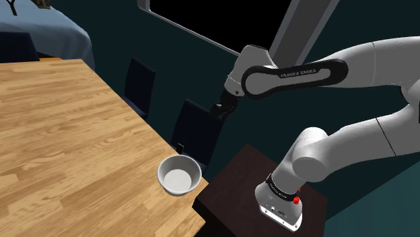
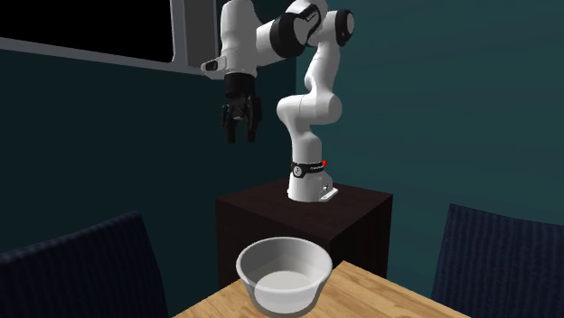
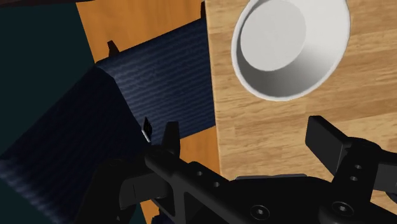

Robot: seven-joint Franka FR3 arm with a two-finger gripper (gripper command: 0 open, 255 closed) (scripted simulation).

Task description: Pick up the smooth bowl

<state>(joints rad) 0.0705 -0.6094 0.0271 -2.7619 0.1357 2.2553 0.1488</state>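
Note:
A plain white-grey smooth bowl [image 1: 179,174] stands upright and empty near the corner of the wooden table [image 1: 67,141], close to the edge by the stand. The second exterior view has the bowl [image 2: 283,274] in the foreground. My black gripper [image 1: 221,110] hangs in the air well above the bowl and off to the side of it, beyond the table edge. Its fingers point down and stand apart [image 2: 240,126], with nothing between them. In the wrist view the bowl [image 3: 289,48] lies ahead of the open gripper [image 3: 248,141], beyond the right finger [image 3: 327,141].
Two dark blue chairs [image 1: 195,128] [image 1: 141,81] stand against the table's edge; one chair back [image 3: 159,83] is directly under the gripper. The dark brown stand [image 1: 246,192] sits beside the table corner. A dark window [image 2: 86,27] is behind the arm.

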